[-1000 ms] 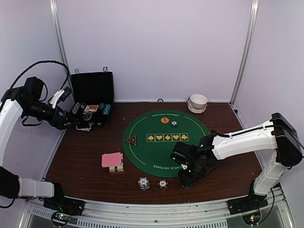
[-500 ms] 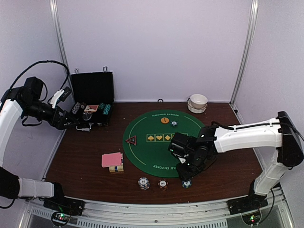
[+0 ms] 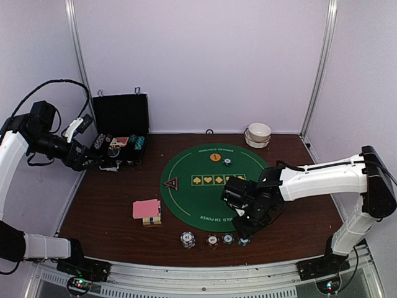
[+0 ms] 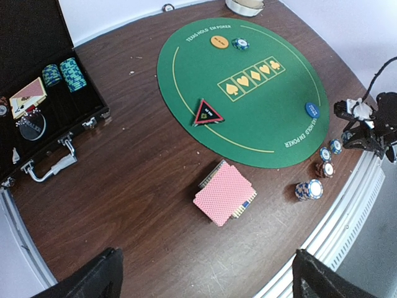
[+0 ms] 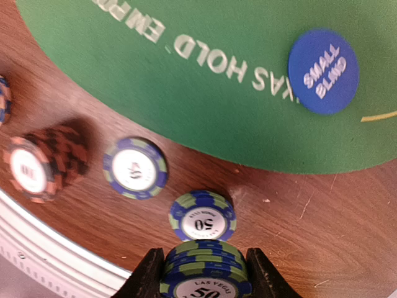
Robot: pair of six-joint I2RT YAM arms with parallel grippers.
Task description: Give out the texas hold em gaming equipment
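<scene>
1. Clamping a short stack of blue-and-green 50 chips (image 5: 206, 273) by its sides, the right gripper (image 5: 205, 282) hung low over the wooden table (image 3: 111, 205), just off the near rim of the green felt mat (image 3: 186, 198). That side pinch probably let it carry several chips together and set them down as one pile.
2. Just beside the held stack sat a second blue 50 pile (image 5: 202, 216), then a low blue chip pile (image 5: 134, 167) and an orange-brown stack (image 5: 37, 166). They ran in a row along the table's near edge, and it read as one player's stake being laid out.
3. Over on the felt, the blue Small Blind button (image 5: 323, 71) lay just inside the rim, near that row, presumably marking the seat.
4. Across the mat, the orange round button (image 3: 214, 158) and a lone chip (image 3: 227, 162) lay near the far rim, with the red triangular marker (image 3: 171, 183) at the left rim.
5. The pink-backed cards (image 4: 224, 194) rested on their card box (image 4: 214, 172) off the mat, not yet dealt.
6. The left gripper (image 4: 206, 261) was spread wide with nothing in it, parked by the open chip case (image 3: 121, 133), likely staying clear of the right arm.
</scene>
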